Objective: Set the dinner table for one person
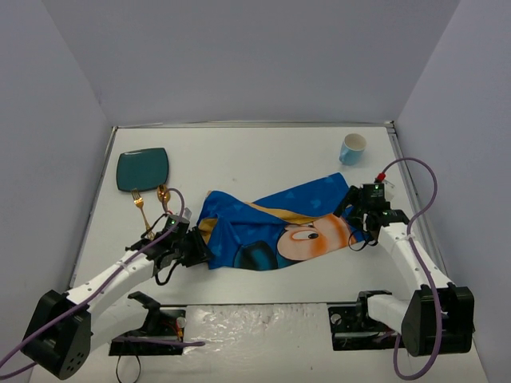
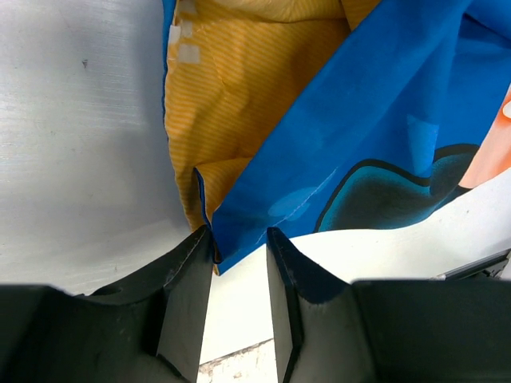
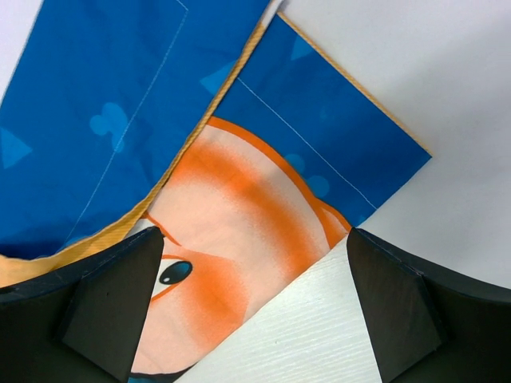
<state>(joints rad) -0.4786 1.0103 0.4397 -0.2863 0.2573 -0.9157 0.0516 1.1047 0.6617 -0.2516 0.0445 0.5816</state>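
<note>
Two arms flank a crumpled blue placemat (image 1: 271, 223) in the top view. It lies on the white counter (image 1: 255, 159) between the left fingers (image 1: 194, 249) and the right fingers (image 1: 354, 217), each at one end of it. A fork (image 1: 141, 211) and spoon (image 1: 164, 197) sit just beyond the left fingers, with a teal plate (image 1: 142, 169) farther out. A cup (image 1: 352, 148) stands well beyond the right fingers. In the left wrist view, the fingers stand narrowly apart, straddling a folded corner where the blue face meets the yellow underside; they are not visibly pinching it. In the right wrist view, the fingers are spread wide above the printed end, with a free corner ahead of them. The step looks like spreading the mat flat. The left should close on the corner itself, not just the loose top fold. The right should seat on its own corner before either pulls. Then both should draw outward, low and evenly, steering clear of the cutlery.
</note>
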